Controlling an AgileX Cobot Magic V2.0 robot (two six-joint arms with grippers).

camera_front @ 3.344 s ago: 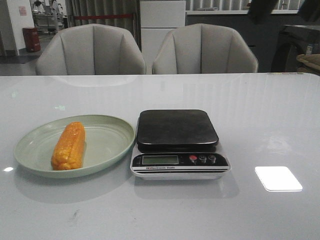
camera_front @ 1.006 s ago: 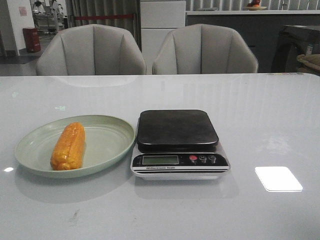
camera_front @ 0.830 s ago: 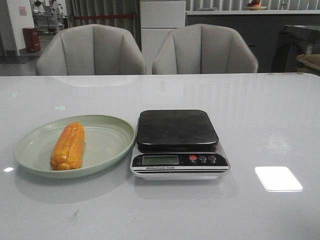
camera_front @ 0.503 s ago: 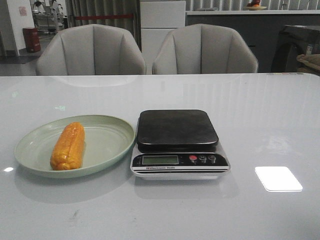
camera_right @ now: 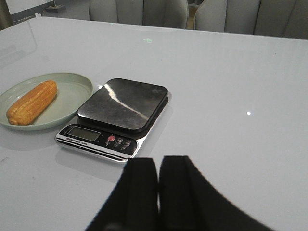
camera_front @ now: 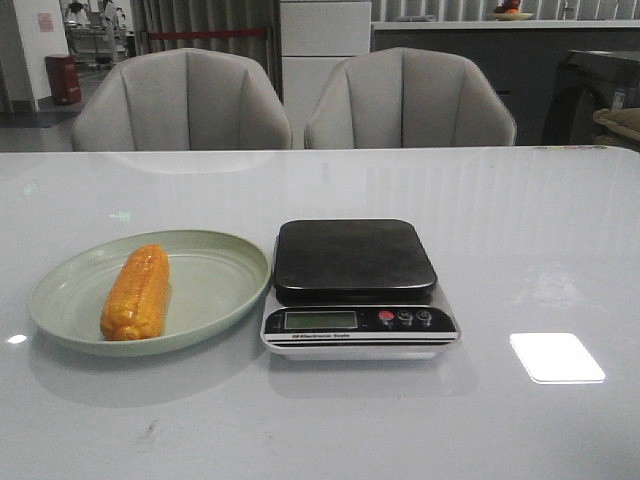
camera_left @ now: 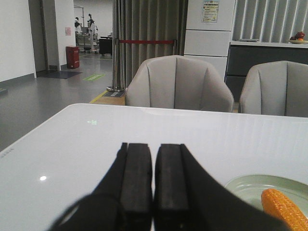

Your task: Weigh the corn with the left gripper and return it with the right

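The orange-yellow corn (camera_front: pixel 136 291) lies on the left part of a pale green plate (camera_front: pixel 215 275) at the table's left. It also shows in the right wrist view (camera_right: pixel 32 102) and partly in the left wrist view (camera_left: pixel 285 209). A kitchen scale (camera_front: pixel 355 258) with a bare dark platform stands right of the plate. My left gripper (camera_left: pixel 153 149) is shut and empty, well back from the plate. My right gripper (camera_right: pixel 158 163) is shut and empty, short of the scale's front right. Neither gripper shows in the front view.
Two grey chairs (camera_front: pixel 182 100) stand behind the table's far edge. A bright light reflection (camera_front: pixel 556 357) lies on the glossy table right of the scale. The scale's display and buttons (camera_right: pixel 98 137) face the front edge.
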